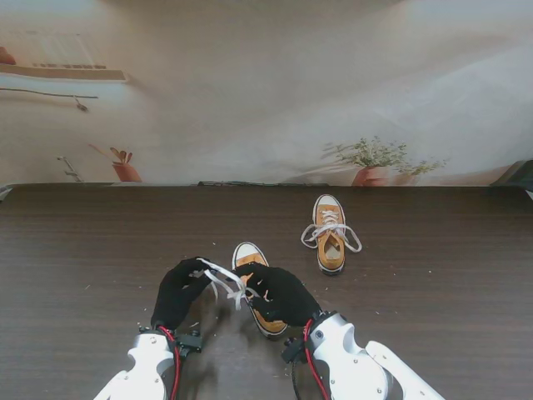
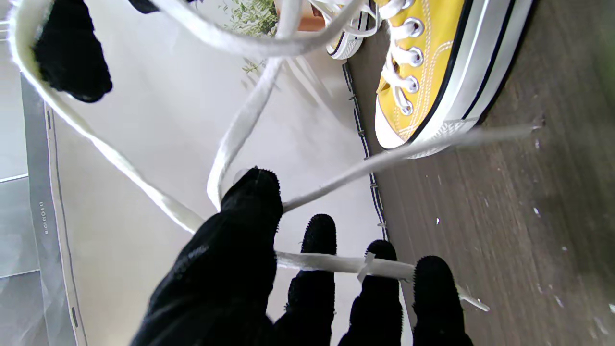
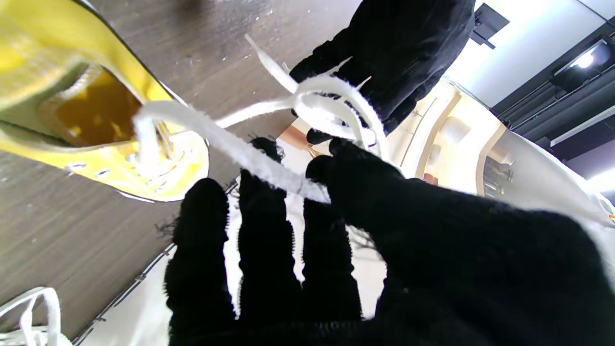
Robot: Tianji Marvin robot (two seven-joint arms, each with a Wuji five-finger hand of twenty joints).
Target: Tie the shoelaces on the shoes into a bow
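A yellow sneaker [image 1: 248,255] with white toe cap lies near me, mostly covered by my right hand [image 1: 283,293]. Its white laces [image 1: 223,282] are lifted and stretched between both black-gloved hands. My left hand [image 1: 178,290] pinches a lace strand [image 2: 336,262] between thumb and fingers, with a loop hanging over it. My right hand [image 3: 336,226] grips another strand [image 3: 250,161] between thumb and forefinger beside the shoe's opening [image 3: 91,110]. A second yellow sneaker [image 1: 330,233] sits farther off, laces [image 1: 331,231] tied in a bow.
The dark wooden table [image 1: 450,283] carries small pale specks. Its far edge [image 1: 266,185] meets a printed backdrop with potted plants [image 1: 376,160]. Both white forearms [image 1: 350,367] enter from the near corners.
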